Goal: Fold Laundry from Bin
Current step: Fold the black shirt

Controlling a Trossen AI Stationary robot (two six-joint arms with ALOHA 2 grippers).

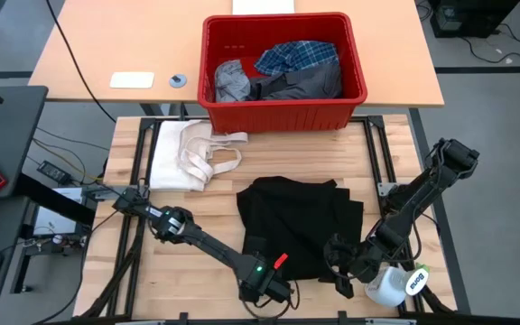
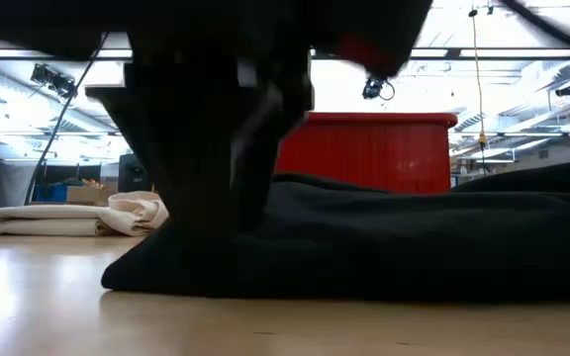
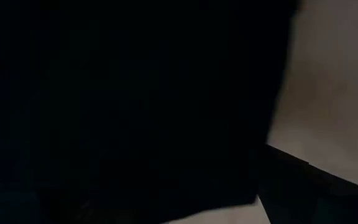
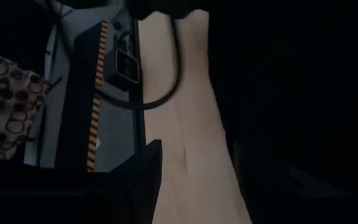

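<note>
While the black garment [image 1: 296,226] lies spread at the worktop's near middle for folding, you have the left gripper [image 1: 273,291] and right gripper [image 1: 341,262] at its near edge; the right one does not grip it yet; whether the left one does, you cannot tell. More laundry waits in the red bin [image 1: 283,113] at the far edge.

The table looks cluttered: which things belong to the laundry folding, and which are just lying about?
Part of the job:
- black garment, spread on the table
- red bin
- plaid shirt and grey garments inside the bin
- cream cloth with strap loops, folded on the table
- left gripper and right gripper, both at the black garment's near edge

Lying about:
- white pad
- small round disc
</note>
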